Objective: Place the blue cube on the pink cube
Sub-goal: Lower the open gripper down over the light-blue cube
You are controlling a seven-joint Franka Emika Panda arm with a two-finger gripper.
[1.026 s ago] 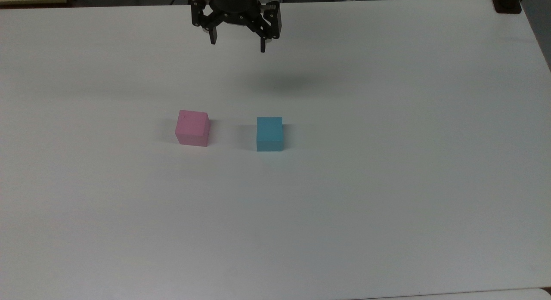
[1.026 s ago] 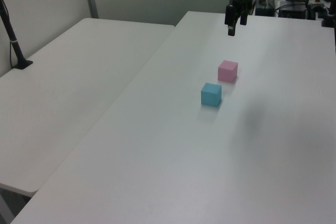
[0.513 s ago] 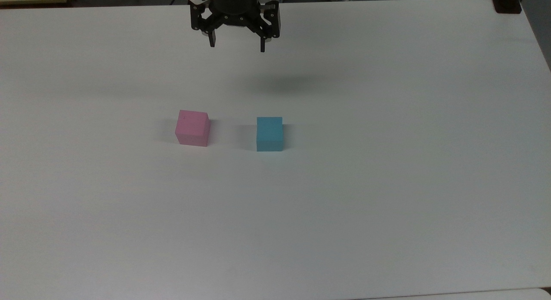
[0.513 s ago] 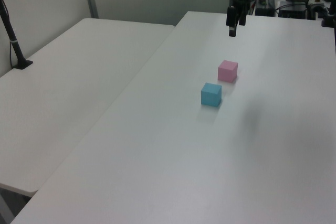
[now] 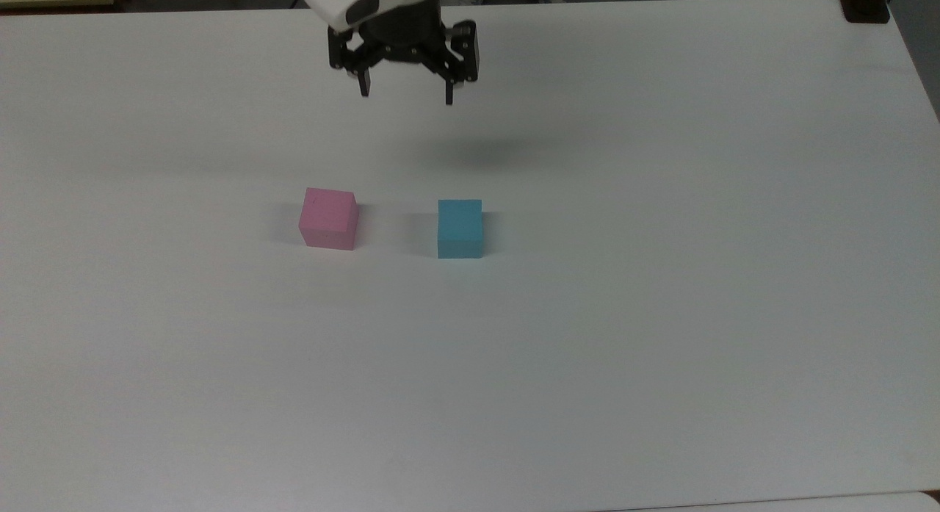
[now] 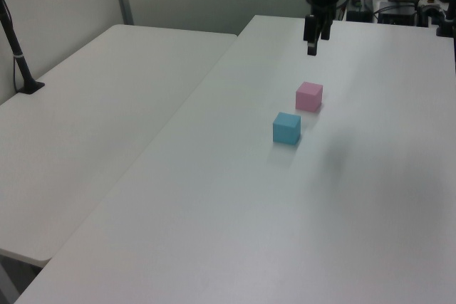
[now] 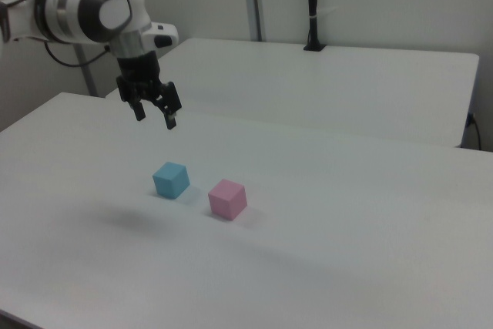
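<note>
Top view — my hand [image 5: 405,97] hovers wide and empty above the tabletop [image 5: 661,314], the blue cube [image 5: 460,228] right of the pink cube [image 5: 328,218]. Left view: both cubes rest apart. Right view — approach step; next I descend over blue.

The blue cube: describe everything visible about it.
The blue cube is a small, matte, light-blue block with plain faces and crisp edges. It sits flat on the white table, untouched. The pink cube stands apart from it, to the top view's left, with bare table between them. The gripper hangs open above the table, clear of the cube, toward the top view's upper edge.
</note>
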